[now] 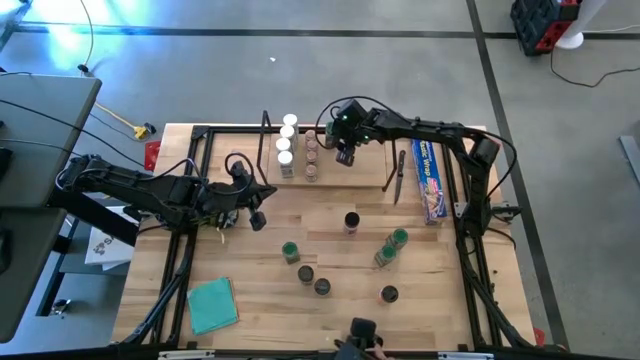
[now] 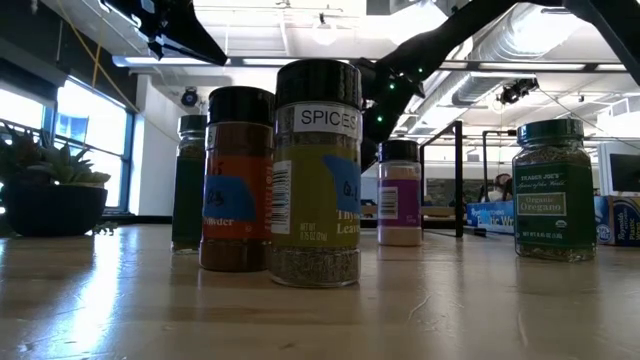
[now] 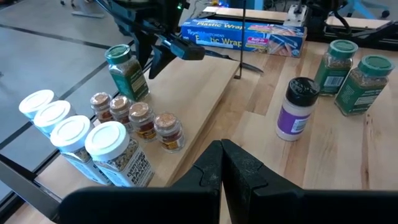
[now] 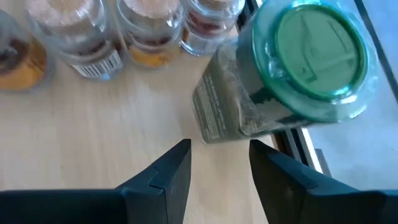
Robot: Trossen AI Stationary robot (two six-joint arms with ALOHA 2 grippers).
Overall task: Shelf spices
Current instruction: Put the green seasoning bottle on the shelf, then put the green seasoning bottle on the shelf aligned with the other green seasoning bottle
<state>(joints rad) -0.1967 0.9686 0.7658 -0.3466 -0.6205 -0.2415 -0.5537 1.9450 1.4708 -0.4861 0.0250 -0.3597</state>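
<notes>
High view: the right gripper [image 1: 347, 152] hangs over the shelf [image 1: 330, 155] at the table's [image 1: 450, 310] far edge, just beside the row of tan-lidded jars [image 1: 311, 152]. A row of white-lidded jars [image 1: 286, 146] stands on the shelf next to them. The left gripper [image 1: 256, 218] sits over the table's left-middle, in front of the shelf, touching nothing. Loose jars stand on the table: a black-lidded one [image 1: 351, 221] mid-table, green-lidded ones [image 1: 392, 246] to its right, another green one [image 1: 290, 251] and several dark-lidded ones [image 1: 313, 279] nearer the front. A blue box [image 1: 430, 180] lies right of the shelf and a teal cloth [image 1: 212, 303] at front left.

Low view: a jar labelled "SPICES" [image 2: 316, 172] stands closest, a black-lidded jar [image 2: 237, 178] just beside it, an oregano jar [image 2: 553, 189] well to the right. The left gripper's fingers show clearly at the top left here.

Left wrist view: the left fingers [image 3: 239, 172] are pressed together, holding nothing. Ahead, the white-lidded and tan-lidded rows stand on the shelf, and a green jar [image 3: 128, 71] stands beyond them, with the right gripper directly over it.

Right wrist view: the right fingers [image 4: 171, 171] stand partly apart, with bare shelf wood between them. The green jar [image 4: 292, 81] stands just beyond the fingertips, not clamped; whether a finger touches it I cannot tell.
</notes>
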